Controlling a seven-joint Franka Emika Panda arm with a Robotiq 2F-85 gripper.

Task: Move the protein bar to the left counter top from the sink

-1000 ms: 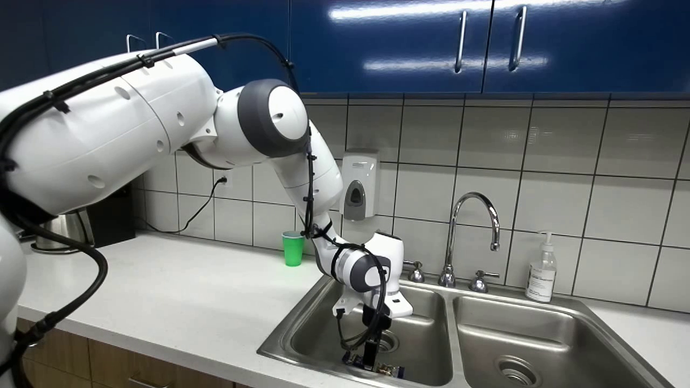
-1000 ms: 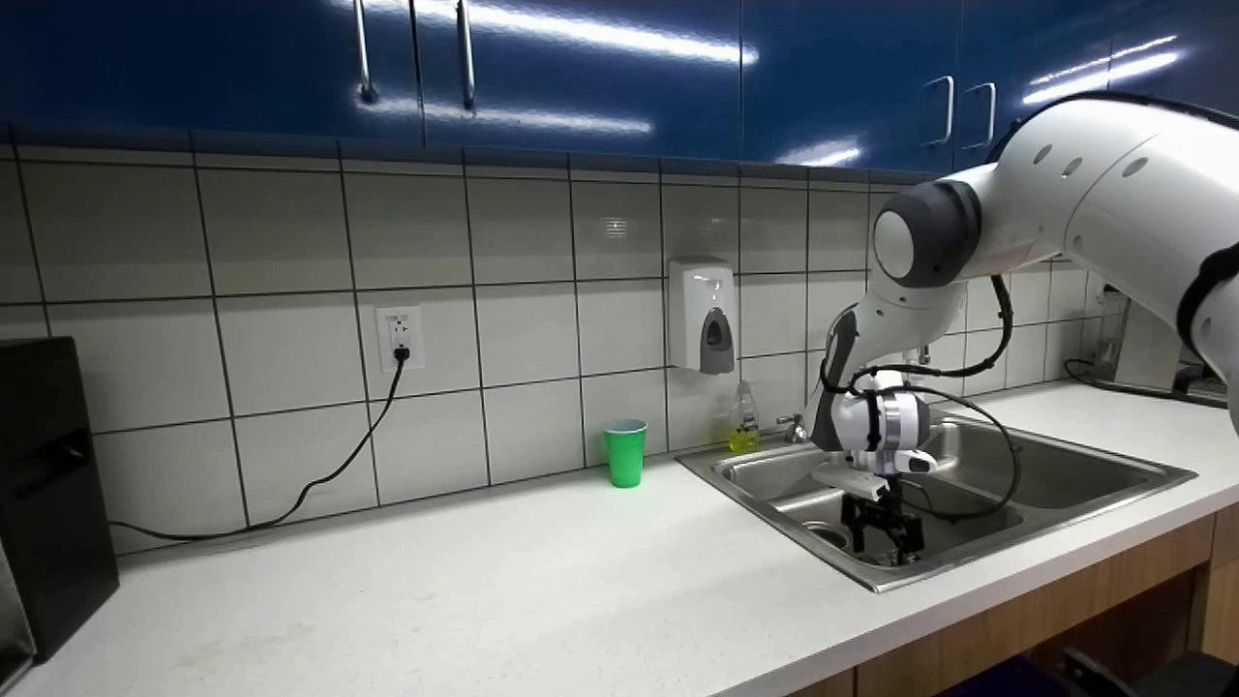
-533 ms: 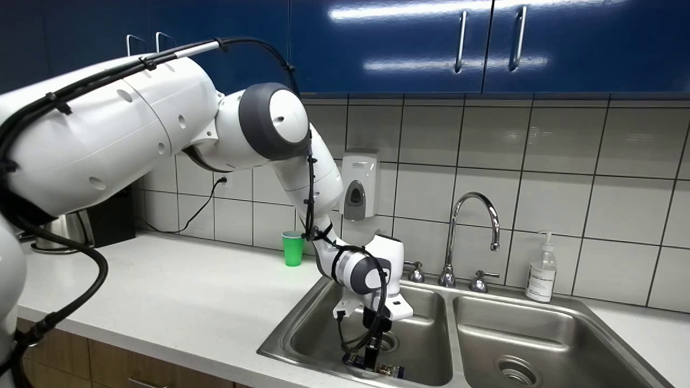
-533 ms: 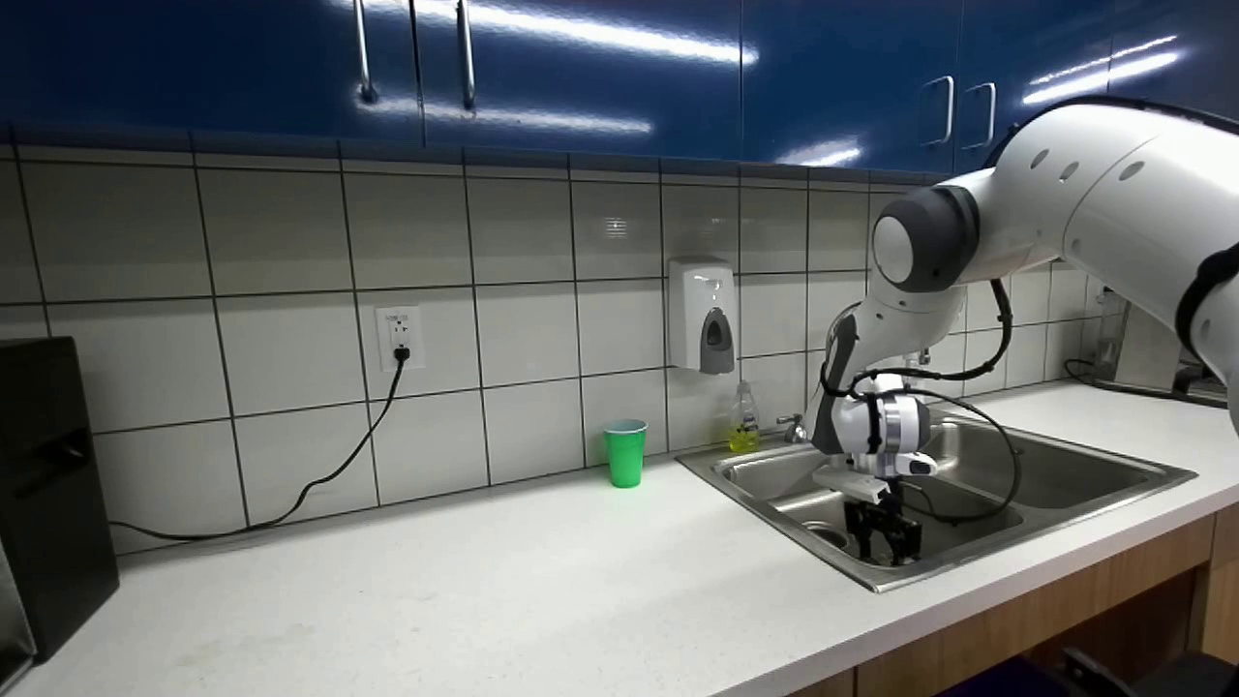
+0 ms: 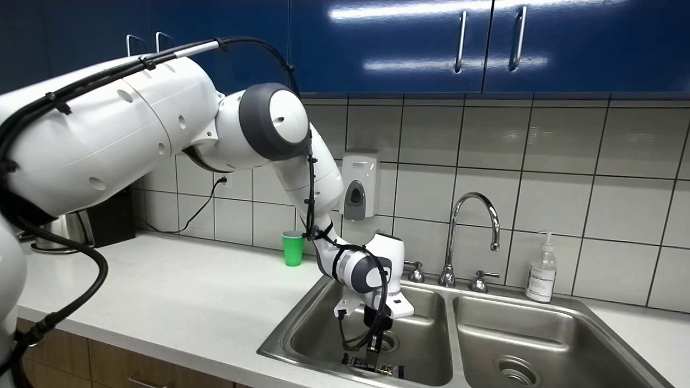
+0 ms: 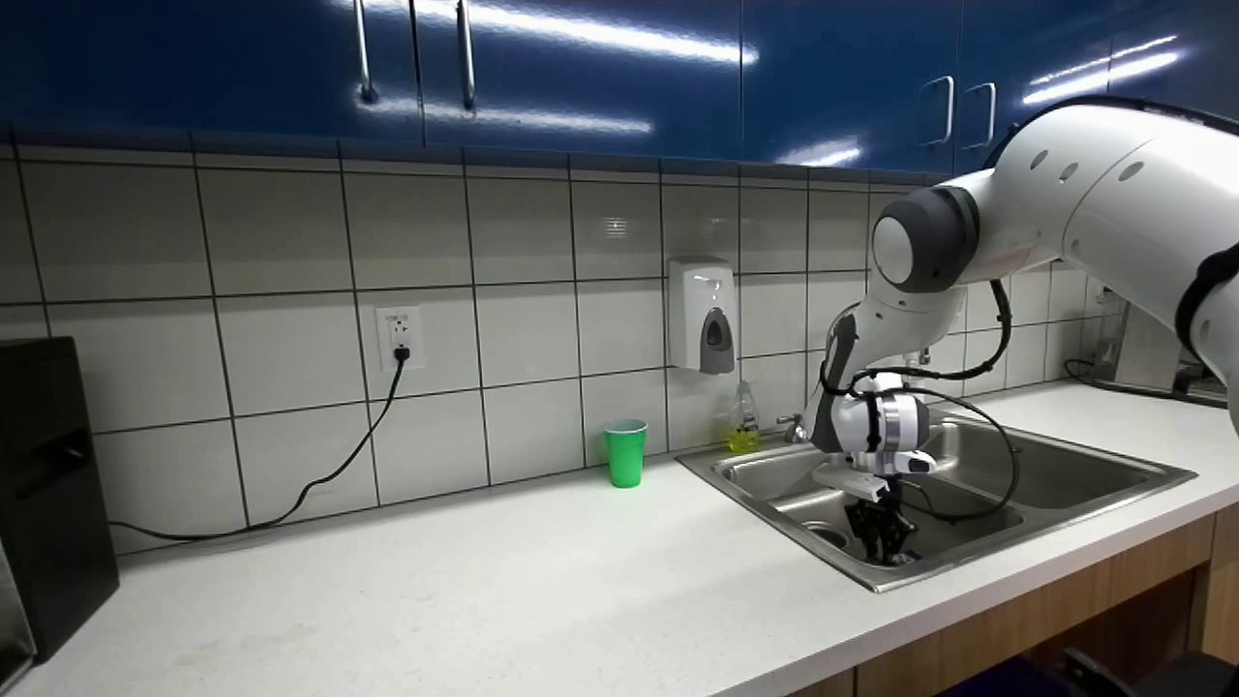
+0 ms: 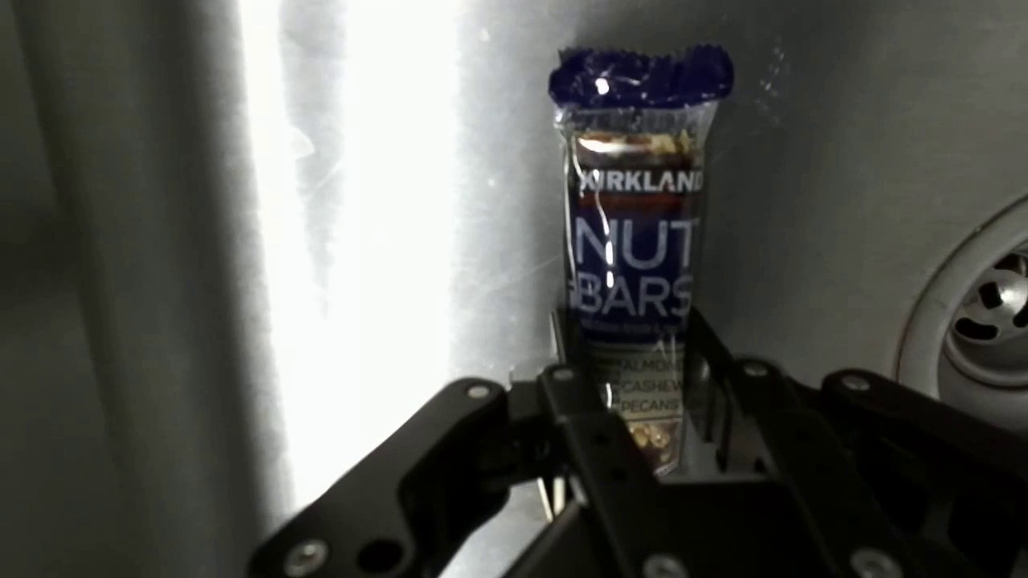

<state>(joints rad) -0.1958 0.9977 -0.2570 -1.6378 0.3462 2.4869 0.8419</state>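
The protein bar (image 7: 630, 241), a slim wrapped nut bar with dark blue ends and a clear middle, lies in a basin of the steel sink (image 5: 455, 345). In the wrist view my gripper (image 7: 629, 329) is shut on it, a finger pressed to each long side near its lower half. In an exterior view the gripper (image 5: 373, 360) reaches down at the basin's near side, and both ends of the bar (image 5: 387, 370) stick out beside it. Another exterior view has the gripper (image 6: 884, 554) hiding most of the bar. The left counter top (image 5: 188, 302) is broad and off-white.
A green cup (image 5: 293, 249) stands on the counter near the tiled wall, left of the sink. Behind the basins rise the chrome faucet (image 5: 447, 276) and a pump bottle (image 5: 540, 275). The basin's drain (image 7: 996, 313) lies right of the bar in the wrist view.
The jaws have gone from wide apart to closed around the bar. The arm sank very slightly at first and has held nearly still since; the bar has stayed in place.
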